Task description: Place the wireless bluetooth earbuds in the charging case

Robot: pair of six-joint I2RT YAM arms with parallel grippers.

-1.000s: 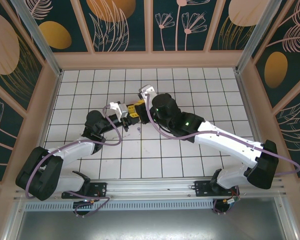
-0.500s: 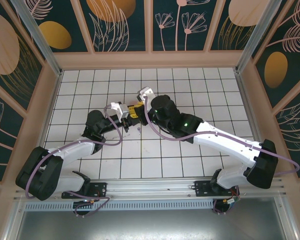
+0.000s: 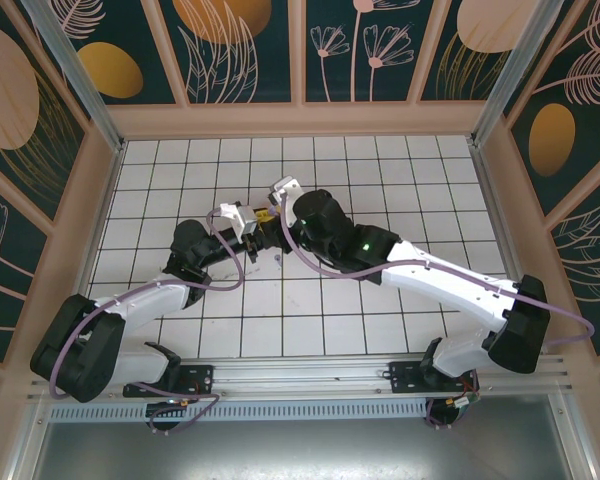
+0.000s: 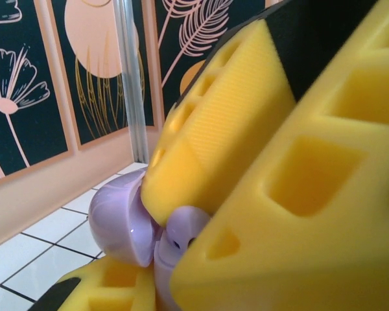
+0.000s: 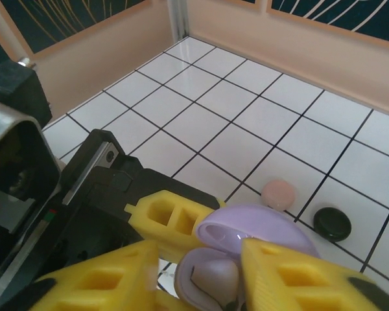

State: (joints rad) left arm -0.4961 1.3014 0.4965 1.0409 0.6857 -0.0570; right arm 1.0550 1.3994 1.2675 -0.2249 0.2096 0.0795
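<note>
My two grippers meet over the middle of the tiled floor. The left gripper point(image 3: 259, 230) is shut on the open lilac charging case point(image 5: 262, 227), its lid point(image 4: 115, 220) hinged up. One of the left gripper's yellow fingers point(image 5: 172, 217) lies against the case. The right gripper point(image 5: 201, 275) is opening around a lilac earbud point(image 5: 219, 280), which sits at the case's lower shell. In the left wrist view the same earbud point(image 4: 181, 234) shows two small holes and sits between the right gripper's parted yellow fingers point(image 4: 220, 129).
On the tiles just beyond the case lie a small round pink piece point(image 5: 279, 193) and a small round black piece point(image 5: 332, 223). A tiny dark speck point(image 3: 278, 258) lies on a tile near the grippers. Peach walls point(image 3: 300, 120) enclose the floor.
The right gripper has moved a little down, opening around the earbud. The left arm has hardly moved.
</note>
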